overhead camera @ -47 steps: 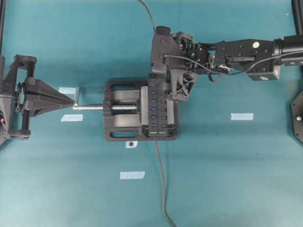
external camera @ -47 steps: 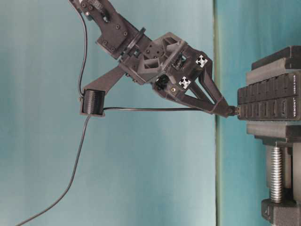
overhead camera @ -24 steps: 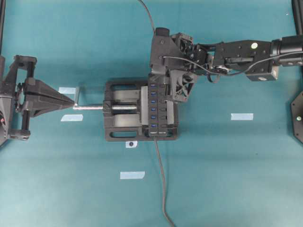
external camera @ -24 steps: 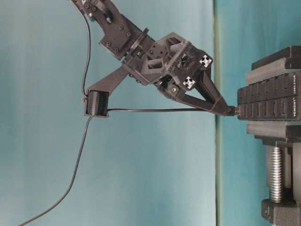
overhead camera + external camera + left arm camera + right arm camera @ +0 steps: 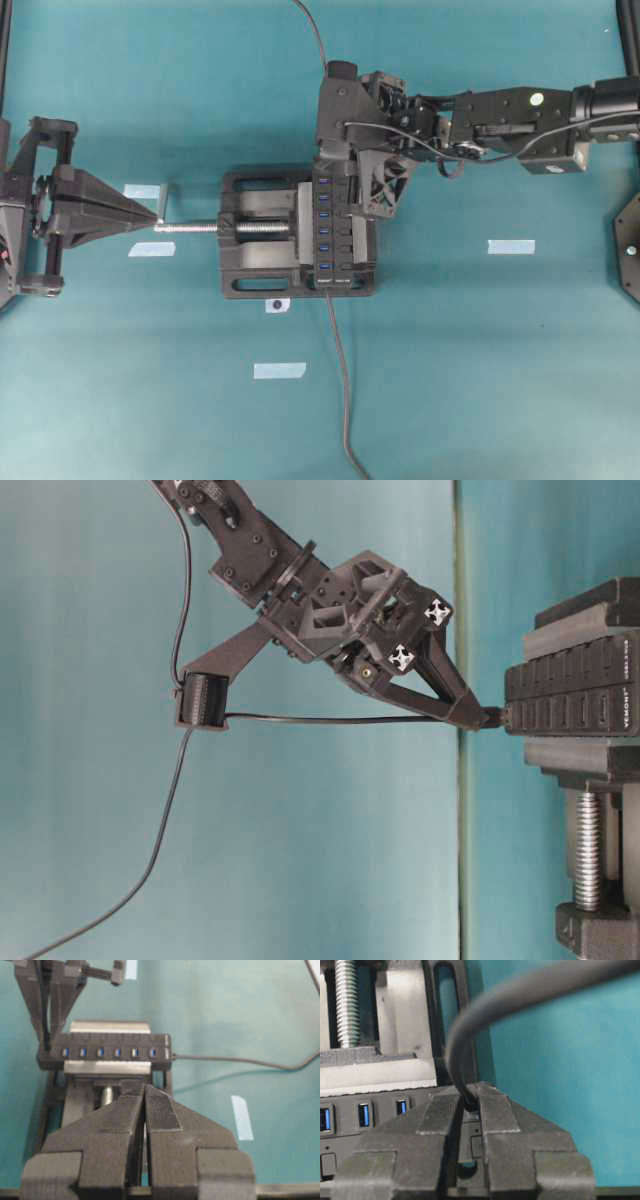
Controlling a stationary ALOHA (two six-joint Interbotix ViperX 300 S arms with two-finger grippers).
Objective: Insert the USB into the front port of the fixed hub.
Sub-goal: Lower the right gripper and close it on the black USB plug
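Two grippers: R gripper (image 5: 470, 1110) clamped on USB (image 5: 470, 1104) at the fixed hub's (image 5: 333, 232) end port for alignment; L gripper (image 5: 145, 1110) together, idle.

One cam hangs overhead, looking straight down on the whole teal table (image 5: 500, 380), vise (image 5: 262, 245) mid-frame. A table-level cam sits close, side-on, pic turned sideways. Left wrist cam looks fwd over its fingers (image 5: 160, 1110) at the hub (image 5: 107, 1052), a bit back. Right wrist cam is v. close on the same hub (image 5: 370, 1110). All four share it.
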